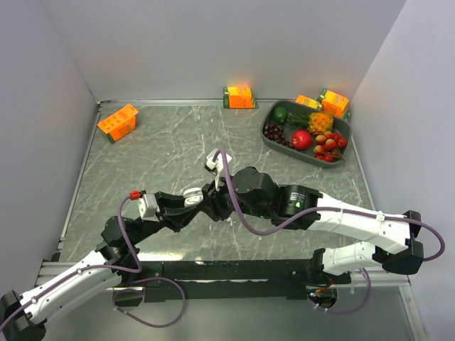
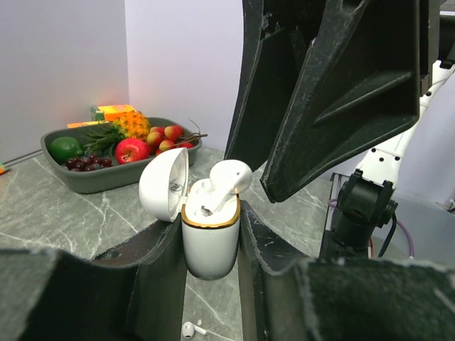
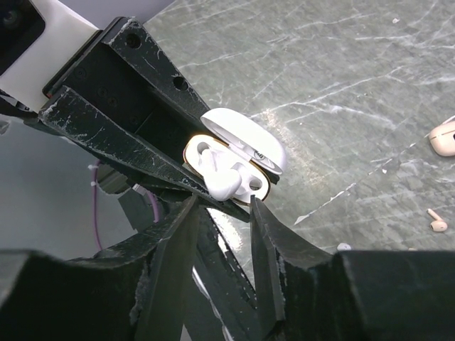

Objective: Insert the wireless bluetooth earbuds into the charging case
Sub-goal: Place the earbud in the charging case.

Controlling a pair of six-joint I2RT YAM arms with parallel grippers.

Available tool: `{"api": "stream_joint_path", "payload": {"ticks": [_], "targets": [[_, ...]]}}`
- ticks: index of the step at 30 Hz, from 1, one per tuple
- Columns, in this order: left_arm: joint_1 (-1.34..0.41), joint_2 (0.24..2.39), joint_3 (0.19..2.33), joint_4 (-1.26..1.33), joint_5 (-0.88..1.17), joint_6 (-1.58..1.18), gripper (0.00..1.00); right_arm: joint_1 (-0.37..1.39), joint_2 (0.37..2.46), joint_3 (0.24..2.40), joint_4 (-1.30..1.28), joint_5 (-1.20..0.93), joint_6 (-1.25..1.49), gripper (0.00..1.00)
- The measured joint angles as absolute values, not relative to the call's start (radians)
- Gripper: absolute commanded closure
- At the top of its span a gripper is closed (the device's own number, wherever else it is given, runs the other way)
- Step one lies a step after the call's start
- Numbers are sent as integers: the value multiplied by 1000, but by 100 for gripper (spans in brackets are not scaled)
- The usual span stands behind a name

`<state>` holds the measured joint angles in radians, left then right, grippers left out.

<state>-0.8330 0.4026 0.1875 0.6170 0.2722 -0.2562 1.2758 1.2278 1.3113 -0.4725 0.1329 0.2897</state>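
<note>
Left wrist: left jaws clamp case [image 2: 210,241], right jaws part-open; I could flick half-seated earbud [image 2: 226,179] out retracting.

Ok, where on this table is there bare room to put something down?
Bare marble lies from the left orange carton toward the centre, and in front of the middle carton up to the fruit tray. Crowded: the centre, where the left gripper and right gripper meet at the charging case, and the far right corner.

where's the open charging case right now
In the left wrist view, the charging case sits clamped in the left hand, lid open, an earbud resting in it.
</note>
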Motion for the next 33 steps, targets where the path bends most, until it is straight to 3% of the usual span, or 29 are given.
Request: {"api": "stream_joint_path", "payload": {"ticks": [11,24,33], "targets": [[-833,399,187,617,272,-257,99,1275,1227,1317,-472,141,290,54],[-833,388,187,616,272,-257,99,1275,1190,1317,-472,172,282,88],[-833,388,187,616,272,-257,99,1276,1197,1317,-472,164,278,98]]}}
